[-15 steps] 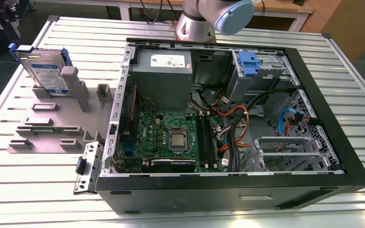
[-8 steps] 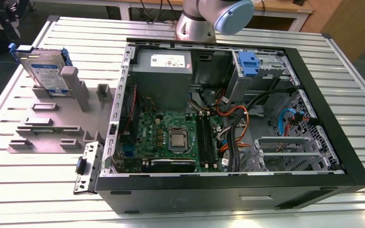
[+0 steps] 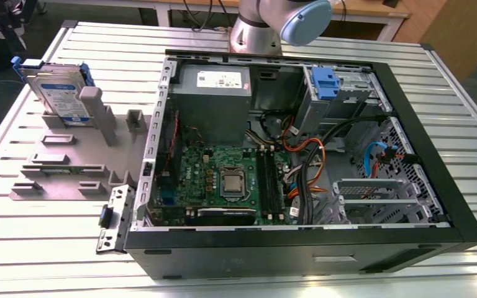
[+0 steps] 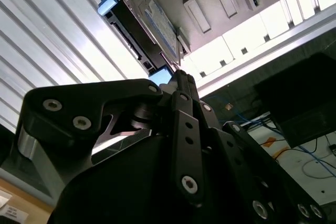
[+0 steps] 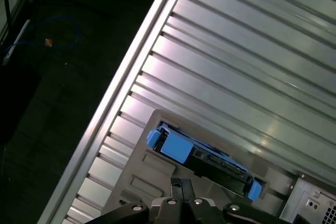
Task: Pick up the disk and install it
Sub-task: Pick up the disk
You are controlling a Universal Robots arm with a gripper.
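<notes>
- In the exterior view, even overhead light falls on the ribbed bench point(image 3: 449, 99), and the inside of the open computer case point(image 3: 462, 230) lies in shade
- In the second wrist view, the bench slats glare white behind the dark, unlit gripper point(image 4: 178, 74)
- In the first wrist view, a soft sheen streaks the slats and the floor point(image 5: 47, 129) is dim

A wooden desk point(image 3: 363, 10) stands behind the ribbed metal table point(image 3: 40, 248).

The flat rectangular silver hard drive point(image 3: 56, 93), with a blue-and-white label and a blue plastic carrier frame round its edges, stood nearly upright on one edge with its label face showing. It sat in a grey plastic stand point(image 3: 60, 164) on the slatted metal desk point(image 3: 40, 248), at the exterior view's left.
</notes>
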